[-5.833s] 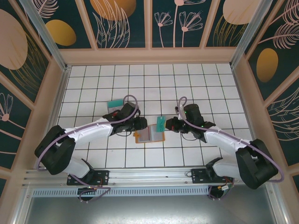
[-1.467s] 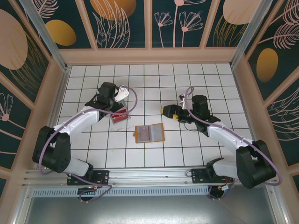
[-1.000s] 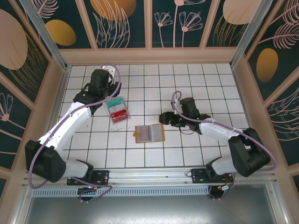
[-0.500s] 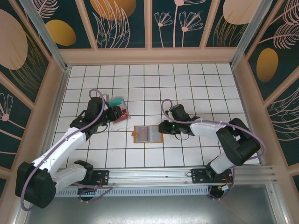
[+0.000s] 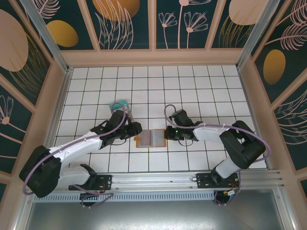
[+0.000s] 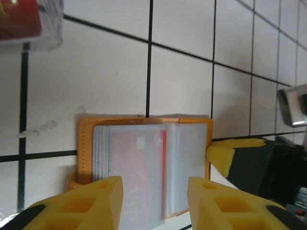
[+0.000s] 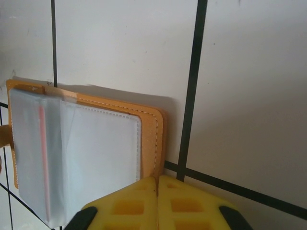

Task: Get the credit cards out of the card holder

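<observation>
The orange card holder point(image 5: 151, 138) lies open on the tiles between my grippers. A red credit card point(image 6: 139, 160) sits inside its clear sleeves. My left gripper point(image 5: 135, 136) stands open at the holder's left side, and its yellow fingers point(image 6: 81, 203) straddle the sleeves without touching the card. My right gripper point(image 5: 168, 134) is shut, its joined tips point(image 7: 157, 189) resting on the holder's orange right border point(image 7: 153, 143). Nothing shows between those tips. Loose credit cards lie behind the left arm: a teal one point(image 5: 119, 104) and a red one point(image 6: 19, 17).
White tiled floor with black grid lines, boxed in by tall dark flowered walls in wooden frames point(image 5: 153, 57). My right gripper's yellow finger point(image 6: 235, 153) shows beside the holder in the left wrist view. Open tiles lie behind and in front of the holder.
My left arm swung from the loose cards down to the holder's left side, and its jaws narrowed. My right gripper came down to the holder's right edge, still shut.
</observation>
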Robot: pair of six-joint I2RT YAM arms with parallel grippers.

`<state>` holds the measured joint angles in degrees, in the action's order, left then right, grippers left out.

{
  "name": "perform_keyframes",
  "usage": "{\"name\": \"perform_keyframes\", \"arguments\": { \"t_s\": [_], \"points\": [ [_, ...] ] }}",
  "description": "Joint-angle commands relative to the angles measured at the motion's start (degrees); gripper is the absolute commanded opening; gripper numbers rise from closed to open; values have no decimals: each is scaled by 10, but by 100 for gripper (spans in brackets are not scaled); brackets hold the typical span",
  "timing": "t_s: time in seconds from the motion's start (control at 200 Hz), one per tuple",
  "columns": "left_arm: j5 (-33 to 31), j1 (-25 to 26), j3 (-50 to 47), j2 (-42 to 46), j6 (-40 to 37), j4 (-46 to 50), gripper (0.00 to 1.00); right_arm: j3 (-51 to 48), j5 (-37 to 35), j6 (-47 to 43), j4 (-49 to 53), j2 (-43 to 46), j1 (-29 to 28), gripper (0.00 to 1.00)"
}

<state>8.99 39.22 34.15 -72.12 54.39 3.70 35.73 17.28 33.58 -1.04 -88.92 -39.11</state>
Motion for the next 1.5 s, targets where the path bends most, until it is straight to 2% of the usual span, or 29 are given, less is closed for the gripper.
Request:
{"name": "perform_keyframes", "arguments": {
  "t_s": [0.0,0.04,0.195,0.4,0.711,1.011,1.491],
  "points": [
    [-7,22,25,-41,12,-26,41,-9,-20,6,14,-10,-6,3],
    [-9,29,33,-59,12,-22,41,-8,-21,8,15,-9,-6,0],
    [-32,45,61,-109,5,14,40,-10,-25,13,17,-8,-6,0],
    [-57,45,60,-117,6,41,40,-12,-25,16,12,-6,-7,0],
    [-45,45,63,-143,4,52,41,-12,-22,17,7,-12,-7,0],
    [15,45,42,-146,6,-25,43,-11,-18,18,5,-17,-9,0],
    [65,52,69,-177,1,-60,46,-9,-15,18,3,-23,-10,0]
  ]
}}
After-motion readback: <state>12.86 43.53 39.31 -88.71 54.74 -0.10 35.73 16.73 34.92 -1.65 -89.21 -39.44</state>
